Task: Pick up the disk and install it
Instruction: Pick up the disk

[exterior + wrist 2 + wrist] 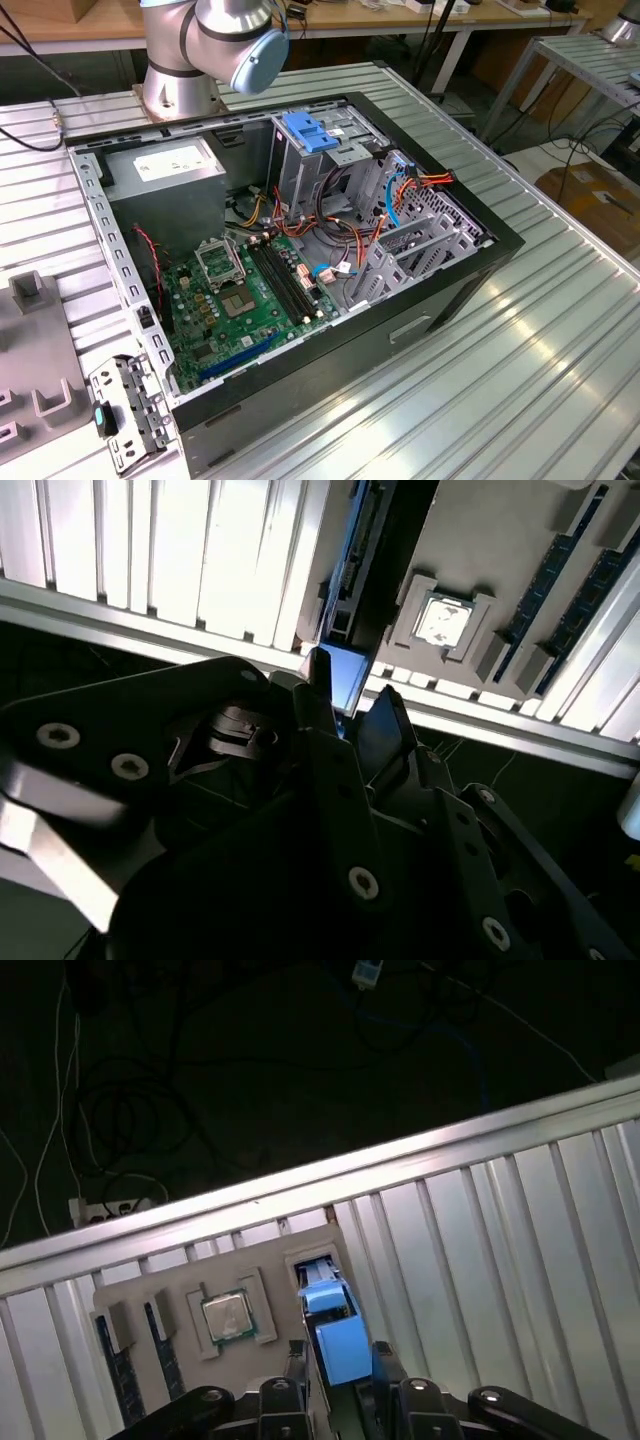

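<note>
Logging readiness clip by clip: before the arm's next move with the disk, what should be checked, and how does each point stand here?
1. The disk stands on edge in its slot of the grey tray: ok.
2. The pincer is centred on the disk's blue end in the first wrist view: ok.
3. Hold on the disk secure: cannot tell.
4. The processor chip beside the slot lies apart from the disk: ok.
5. The computer case is open on top: ok.
6. Bay of the drive cage free: cannot tell; a blue latch sits on it and loose cables lie beside it.
</note>
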Available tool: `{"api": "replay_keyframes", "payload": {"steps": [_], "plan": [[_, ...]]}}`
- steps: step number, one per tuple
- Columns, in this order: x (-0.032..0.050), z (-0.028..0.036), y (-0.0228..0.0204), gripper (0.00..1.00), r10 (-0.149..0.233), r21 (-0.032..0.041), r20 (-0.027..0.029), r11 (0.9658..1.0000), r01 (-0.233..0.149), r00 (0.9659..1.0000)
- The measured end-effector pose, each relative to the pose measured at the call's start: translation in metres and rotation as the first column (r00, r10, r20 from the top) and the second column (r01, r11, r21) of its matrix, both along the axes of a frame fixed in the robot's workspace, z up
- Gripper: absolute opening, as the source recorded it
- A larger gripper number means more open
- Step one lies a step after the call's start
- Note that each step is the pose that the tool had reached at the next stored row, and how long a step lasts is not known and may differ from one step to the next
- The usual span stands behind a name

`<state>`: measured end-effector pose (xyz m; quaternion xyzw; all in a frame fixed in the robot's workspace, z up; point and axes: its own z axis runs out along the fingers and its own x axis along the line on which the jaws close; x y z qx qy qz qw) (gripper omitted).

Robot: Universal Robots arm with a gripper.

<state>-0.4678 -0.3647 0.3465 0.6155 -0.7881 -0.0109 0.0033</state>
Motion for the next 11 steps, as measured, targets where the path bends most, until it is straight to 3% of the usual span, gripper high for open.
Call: {"api": "replay_keyframes", "payload": {"steps": [2,3,4,8,10,11], "plan": [[0.0,-0.0024,0.0,0.4,0.037,0.0,0.0,0.9993,-0.037,0.9993],[0.0,-0.0049,0.0,0.4,0.073,-0.0001,-0.0001,0.9973,-0.073,0.9973],[0.0,-0.0067,0.0,0.47,0.101,-0.0001,0.0,0.9949,-0.101,0.9949],[0.0,-0.011,0.0,0.47,0.169,0.0,0.0,0.9855,-0.169,0.9855],[-0.0009,-0.0167,0.0001,0.47,0.201,-0.0001,0.0,0.9796,-0.201,0.9796],[-0.0018,-0.0177,0.0001,0.47,0.204,-0.0001,-0.0003,0.9789,-0.204,0.9789]]}}
